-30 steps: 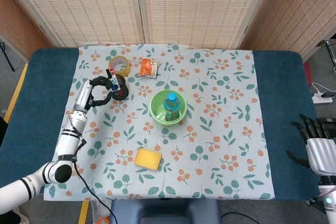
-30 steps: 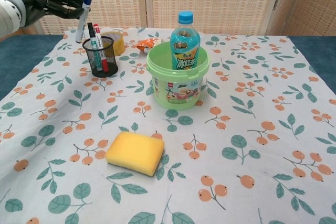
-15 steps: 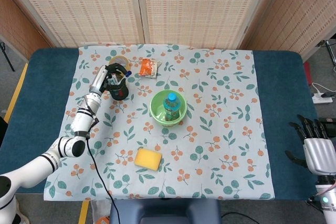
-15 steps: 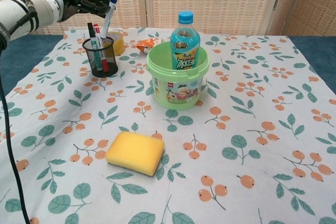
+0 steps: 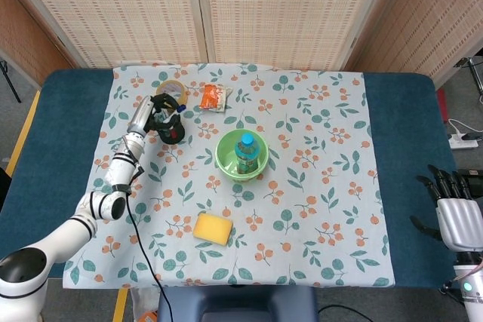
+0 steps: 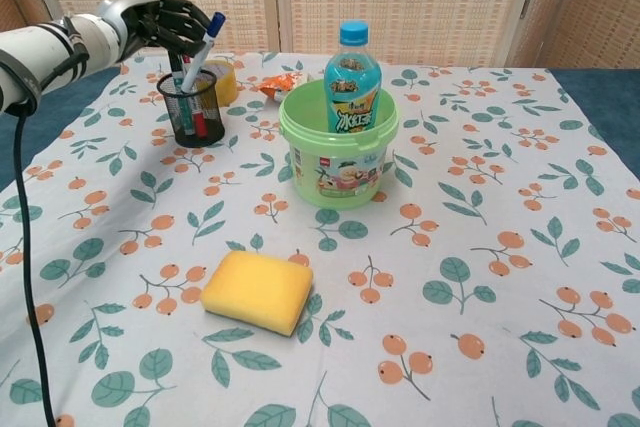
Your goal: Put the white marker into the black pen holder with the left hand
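The black mesh pen holder (image 6: pixel 191 109) (image 5: pixel 173 133) stands at the far left of the floral cloth with a red and a black pen in it. The white marker (image 6: pixel 201 47) with a blue cap leans rightward, its lower end inside the holder. My left hand (image 6: pixel 164 20) (image 5: pixel 159 108) hovers just above the holder's rim, its fingers still around the marker's upper part. My right hand (image 5: pixel 457 215) hovers off the cloth at the far right edge, fingers apart, holding nothing.
A green bucket (image 6: pixel 337 151) holding a blue-capped bottle (image 6: pixel 351 81) stands mid-table. A yellow sponge (image 6: pixel 257 291) lies near the front. A tape roll (image 5: pixel 171 93) and an orange packet (image 5: pixel 213 96) sit behind the holder.
My left hand has moved rightward from beside the holder to over it and lowered. The marker's lower end has dropped from above the rim into the holder.
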`<state>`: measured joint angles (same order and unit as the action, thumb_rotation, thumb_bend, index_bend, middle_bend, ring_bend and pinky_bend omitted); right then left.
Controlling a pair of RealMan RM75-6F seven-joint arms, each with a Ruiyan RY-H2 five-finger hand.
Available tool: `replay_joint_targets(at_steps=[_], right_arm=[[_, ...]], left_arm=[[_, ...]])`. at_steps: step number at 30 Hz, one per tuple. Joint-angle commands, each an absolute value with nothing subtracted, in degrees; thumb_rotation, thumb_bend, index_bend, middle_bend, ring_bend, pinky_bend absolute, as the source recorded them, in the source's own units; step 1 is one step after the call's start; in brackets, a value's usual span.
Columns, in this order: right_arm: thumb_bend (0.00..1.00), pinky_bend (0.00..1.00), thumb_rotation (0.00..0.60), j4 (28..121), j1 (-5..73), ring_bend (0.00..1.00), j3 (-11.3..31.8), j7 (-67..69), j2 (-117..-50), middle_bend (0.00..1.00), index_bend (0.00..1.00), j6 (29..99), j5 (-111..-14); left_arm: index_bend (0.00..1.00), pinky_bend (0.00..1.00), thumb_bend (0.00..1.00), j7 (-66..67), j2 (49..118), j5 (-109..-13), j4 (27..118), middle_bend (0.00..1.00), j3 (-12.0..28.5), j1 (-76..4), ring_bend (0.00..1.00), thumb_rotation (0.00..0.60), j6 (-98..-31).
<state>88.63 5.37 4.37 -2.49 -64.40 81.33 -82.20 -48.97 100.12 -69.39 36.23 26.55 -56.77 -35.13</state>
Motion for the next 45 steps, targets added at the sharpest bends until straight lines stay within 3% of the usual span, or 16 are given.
replay_joint_targets(at_steps=[1, 5, 10, 13, 19, 22, 25, 29, 33, 38, 45], right_arm=[[0.13, 0.00, 0.600, 88.6, 5.3, 0.07, 4.4, -2.6, -64.4, 0.03, 0.21, 81.3, -82.1], [0.13, 0.00, 0.600, 88.6, 5.4, 0.07, 4.4, -2.8, -64.4, 0.03, 0.21, 81.1, -81.9], [0.13, 0.00, 0.600, 88.7, 5.5, 0.07, 4.3, -2.9, -64.5, 0.03, 0.21, 81.0, -82.2], [0.13, 0.00, 0.600, 88.9, 5.4, 0.07, 4.3, -2.9, -64.4, 0.03, 0.21, 81.5, -82.4], [0.13, 0.00, 0.600, 88.9, 5.2, 0.07, 4.3, -2.1, -64.3, 0.03, 0.21, 81.9, -82.7], [0.13, 0.00, 0.600, 88.9, 5.4, 0.07, 4.1, -1.6, -64.2, 0.03, 0.21, 81.7, -83.2], [0.13, 0.00, 0.600, 88.9, 5.5, 0.07, 4.0, -0.7, -64.2, 0.03, 0.21, 81.5, -83.6], [0.13, 0.00, 0.600, 88.9, 5.7, 0.07, 3.6, -0.1, -64.2, 0.03, 0.21, 81.3, -84.4], [0.13, 0.00, 0.600, 89.3, 5.6, 0.07, 3.3, -0.2, -64.2, 0.03, 0.21, 81.9, -85.3], [0.13, 0.00, 0.600, 89.5, 5.6, 0.07, 3.0, -0.5, -64.3, 0.03, 0.22, 82.0, -85.9], [0.13, 0.00, 0.600, 89.7, 5.8, 0.07, 2.8, -1.3, -64.5, 0.03, 0.22, 81.6, -86.1]], left_arm=[[0.52, 0.28, 0.41, -49.5, 101.6, -69.6, 32.9, 0.52, 25.5, -57.8, 0.22, 0.600, -34.4], [0.45, 0.26, 0.41, -50.7, 101.8, -70.3, 31.6, 0.45, 24.6, -57.8, 0.17, 0.600, -34.5], [0.23, 0.17, 0.41, -53.3, 100.4, -71.9, 32.9, 0.10, 23.5, -57.3, 0.01, 0.600, -36.2], [0.16, 0.13, 0.40, -53.6, 99.6, -72.6, 34.1, 0.01, 23.1, -57.2, 0.00, 0.600, -37.8], [0.13, 0.11, 0.40, -46.0, 98.2, -71.3, 36.4, 0.00, 24.8, -56.5, 0.00, 0.600, -46.1], [0.18, 0.12, 0.40, -34.3, 95.4, -72.0, 40.1, 0.09, 24.2, -54.5, 0.00, 0.600, -54.0], [0.20, 0.12, 0.40, -19.4, 89.0, -74.3, 49.4, 0.09, 20.8, -49.7, 0.01, 0.600, -60.7], [0.21, 0.11, 0.40, -1.0, 77.6, -76.6, 69.2, 0.10, 14.0, -40.0, 0.01, 0.600, -67.8], [0.21, 0.11, 0.40, 6.5, 72.1, -78.3, 80.2, 0.11, 7.3, -31.4, 0.01, 0.600, -73.8], [0.20, 0.11, 0.41, 7.6, 71.4, -80.2, 80.5, 0.11, 1.0, -23.0, 0.01, 0.600, -79.5], [0.21, 0.11, 0.42, 5.8, 72.4, -78.3, 77.5, 0.09, -0.8, -17.1, 0.02, 0.600, -81.4]])
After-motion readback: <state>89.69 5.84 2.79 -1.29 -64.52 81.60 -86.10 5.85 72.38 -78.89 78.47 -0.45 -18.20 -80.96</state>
